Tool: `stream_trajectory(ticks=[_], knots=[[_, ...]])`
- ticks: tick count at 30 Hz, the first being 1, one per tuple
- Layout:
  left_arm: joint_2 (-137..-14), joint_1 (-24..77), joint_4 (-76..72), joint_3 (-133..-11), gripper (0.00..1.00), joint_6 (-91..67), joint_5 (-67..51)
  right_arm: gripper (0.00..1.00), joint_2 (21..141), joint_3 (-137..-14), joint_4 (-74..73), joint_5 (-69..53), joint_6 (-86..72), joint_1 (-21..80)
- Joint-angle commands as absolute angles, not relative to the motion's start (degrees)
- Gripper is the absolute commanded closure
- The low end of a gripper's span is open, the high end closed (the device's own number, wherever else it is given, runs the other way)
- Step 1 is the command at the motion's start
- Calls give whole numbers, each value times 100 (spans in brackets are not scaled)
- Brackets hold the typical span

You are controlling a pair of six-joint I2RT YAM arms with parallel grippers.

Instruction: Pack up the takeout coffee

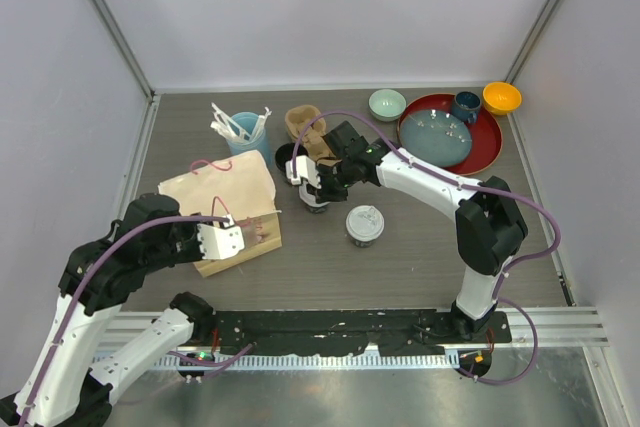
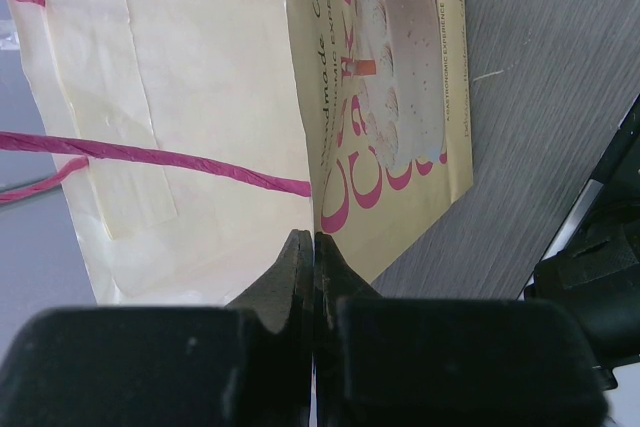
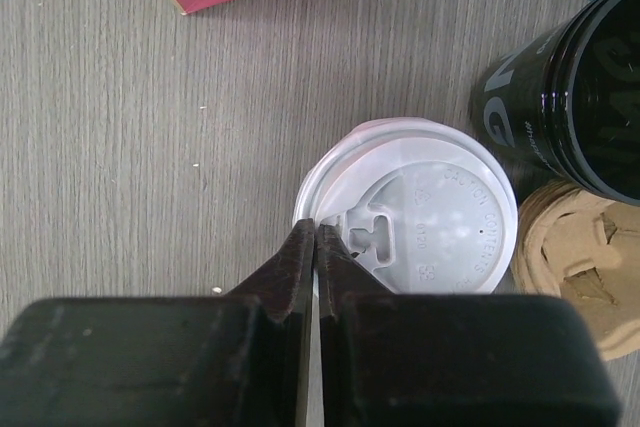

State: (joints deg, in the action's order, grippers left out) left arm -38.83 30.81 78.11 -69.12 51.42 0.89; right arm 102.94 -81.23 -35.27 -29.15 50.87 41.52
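Near the middle of the table (image 1: 420, 267), I see the right gripper (image 3: 316, 232) clenched on the lid rim of a coffee cup (image 3: 420, 217); the left gripper (image 2: 314, 239) pinches the paper bag (image 2: 200, 97) by its edge.

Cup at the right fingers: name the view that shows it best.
Right wrist: it looks straight down on the cup, which fills mid-frame, with the right fingers shut on its rim. Top external shows it mostly hidden beneath those fingers. Left wrist shows only the bag, no cup.
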Motion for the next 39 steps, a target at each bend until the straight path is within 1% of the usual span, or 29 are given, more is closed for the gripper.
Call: stream_trajectory(ticks=[1, 4, 7, 14, 24, 29, 35, 39], knots=[[-3894, 3094, 8771, -7145, 100, 5168, 97, 94, 10073, -8270, -3603, -2760, 4976, 4166], [-3911, 3094, 8771, -7172, 100, 5159, 79, 94, 10037, -8367, -3691, -2681, 4694, 4157], [-3902, 3094, 8763, -7198, 100, 5159, 53, 99, 10011, -8385, -3779, -2549, 4431, 4113], [-3920, 3094, 8763, -7260, 100, 5159, 35, 99, 9756, -8183, -3797, -2391, 3842, 3911], [-3955, 3094, 8736, -7295, 100, 5186, 26, 99, 9264, -7638, -3744, -2338, 2962, 3060], [-3981, 3085, 8771, -7339, 100, 5186, 35, 99, 9229, -7462, -3578, -2004, 2831, 2787], [-3990, 3094, 8789, -7374, 100, 5185, -123, 99, 9263, -7462, -3121, -1794, 2479, 2224], [-4008, 3094, 8780, -7383, 100, 5203, -105, 99, 9509, -7646, -3094, -1933, 2505, 2066]])
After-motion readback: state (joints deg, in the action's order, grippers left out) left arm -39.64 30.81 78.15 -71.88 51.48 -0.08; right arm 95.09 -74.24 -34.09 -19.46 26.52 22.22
